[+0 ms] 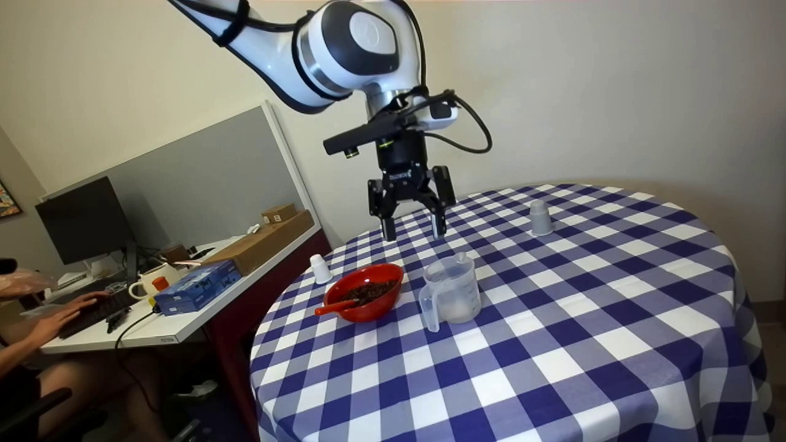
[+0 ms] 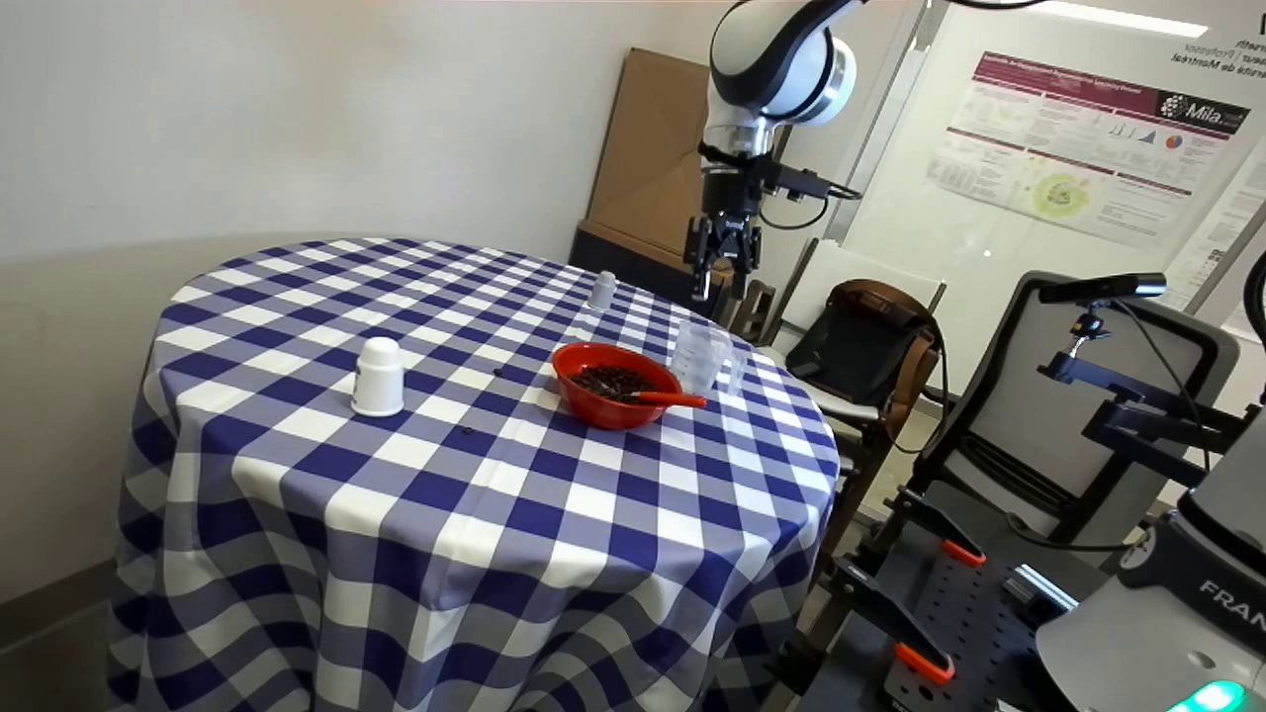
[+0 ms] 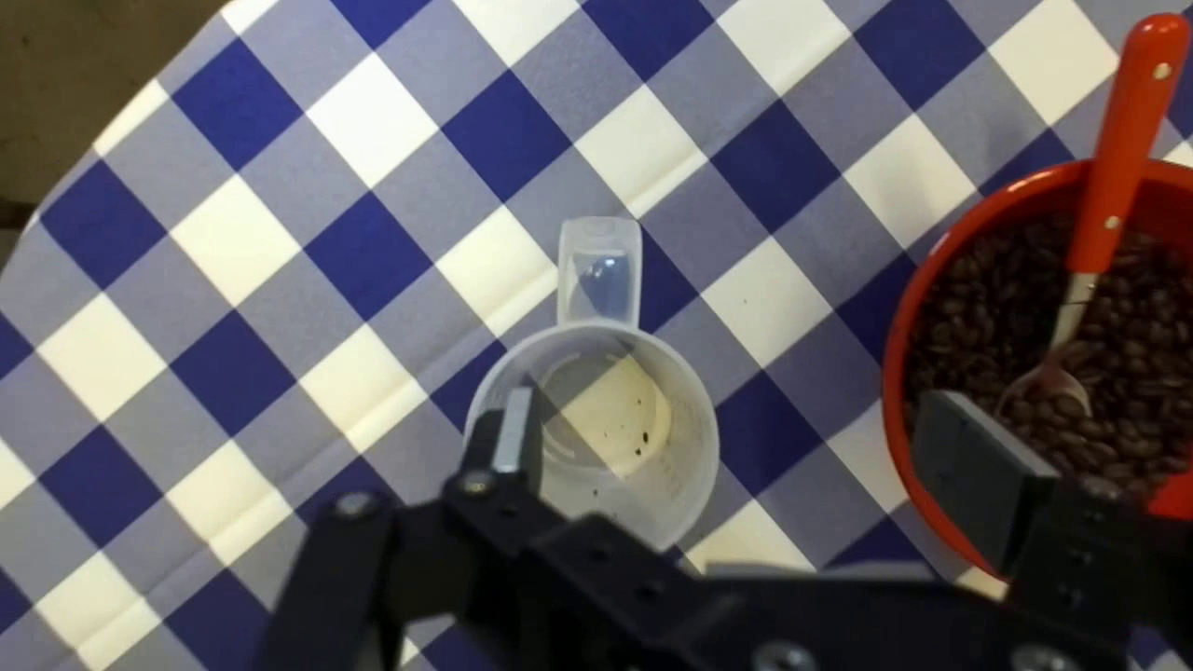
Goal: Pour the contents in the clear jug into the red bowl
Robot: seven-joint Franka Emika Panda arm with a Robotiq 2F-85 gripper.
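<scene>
The jug (image 1: 460, 301) stands upright on the checked cloth (image 1: 552, 344) — in an exterior view, just right of the red bowl (image 1: 384, 305) and apart from it, its handle turned to the near left. The wrist view shows a few dark specks (image 3: 645, 437) at its bottom. The bowl holds brown beans (image 3: 1137, 373); a red-handled spoon (image 3: 1121, 149) leans in it, metal end among the beans, handle out over the rim. The gripper (image 1: 414, 236) hangs above jug and bowl, pointing down, well clear of both. Its fingers (image 3: 979, 475) are spread wide — in the wrist view one covers part of the jug's rim, the other part of the bowl's. In an exterior view a white piece (image 1: 320, 270) stands left of the bowl and farther off, and another (image 1: 540, 218) stands to the far right of the jug. Two dark bits (image 2: 467, 430) lie on the cloth to the left of the bowl in an exterior view. In an exterior view, a person (image 1: 31, 337) is at a desk (image 1: 172, 325) left of the cloth.
</scene>
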